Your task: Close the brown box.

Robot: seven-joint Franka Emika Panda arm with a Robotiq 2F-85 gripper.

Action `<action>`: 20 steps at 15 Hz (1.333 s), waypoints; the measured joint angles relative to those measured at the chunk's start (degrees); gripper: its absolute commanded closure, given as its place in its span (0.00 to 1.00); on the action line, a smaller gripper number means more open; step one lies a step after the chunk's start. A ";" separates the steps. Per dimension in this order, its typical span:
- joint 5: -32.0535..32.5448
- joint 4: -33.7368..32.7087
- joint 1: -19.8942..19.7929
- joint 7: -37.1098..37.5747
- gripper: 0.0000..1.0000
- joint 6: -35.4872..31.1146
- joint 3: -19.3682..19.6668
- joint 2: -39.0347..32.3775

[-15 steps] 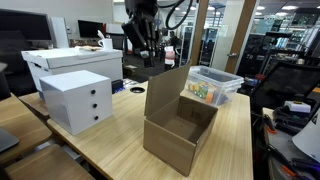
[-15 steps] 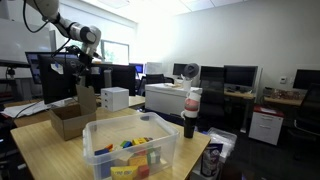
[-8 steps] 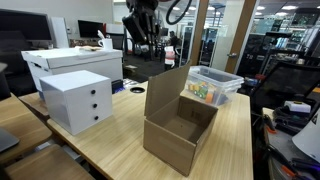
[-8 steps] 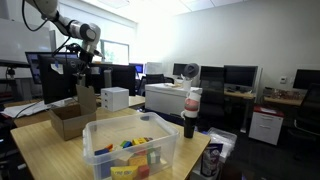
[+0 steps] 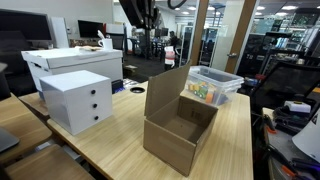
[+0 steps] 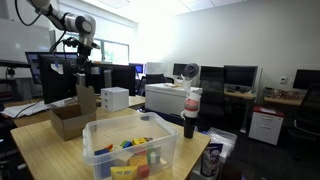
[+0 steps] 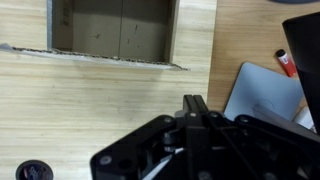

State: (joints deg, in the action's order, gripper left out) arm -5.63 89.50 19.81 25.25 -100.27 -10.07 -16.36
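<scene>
The brown box (image 5: 180,132) stands open on the wooden table, with its large flap (image 5: 165,92) upright on the side nearest the white drawers. It also shows in an exterior view (image 6: 68,120). In the wrist view I look straight down into its empty inside (image 7: 115,28). My gripper (image 5: 140,14) hangs high above the table behind the box, well clear of it, and shows in an exterior view (image 6: 84,52) too. In the wrist view its fingers (image 7: 195,104) are pressed together with nothing between them.
A white three-drawer box (image 5: 75,100) stands beside the carton. A clear plastic bin (image 5: 213,85) of colourful items sits behind it and is near the camera in an exterior view (image 6: 130,150). A large white box (image 5: 70,62), a black disc (image 7: 35,170) and a bottle (image 6: 191,112) are nearby.
My arm has risen: the gripper has moved upward, away from the table, and is now at the top edge of the exterior view. The box has not moved.
</scene>
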 measured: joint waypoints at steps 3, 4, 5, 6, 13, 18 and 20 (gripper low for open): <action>1.97 0.80 0.86 0.01 0.98 -4.00 -0.63 2.96; 2.62 1.31 1.10 0.03 0.98 -5.17 -0.96 4.18; 3.20 2.00 1.40 0.11 0.98 -6.32 -1.29 5.59; 3.77 2.84 1.58 0.39 0.98 -7.39 -1.69 7.06; 4.38 7.39 1.35 1.21 0.98 -10.21 -2.68 12.20; 4.38 7.59 1.25 1.20 0.66 -10.43 -2.71 12.11; 4.27 9.24 0.21 0.02 0.55 -11.63 -2.43 11.95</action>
State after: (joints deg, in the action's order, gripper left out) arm -1.36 98.74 20.02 25.27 -111.90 -12.50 -4.41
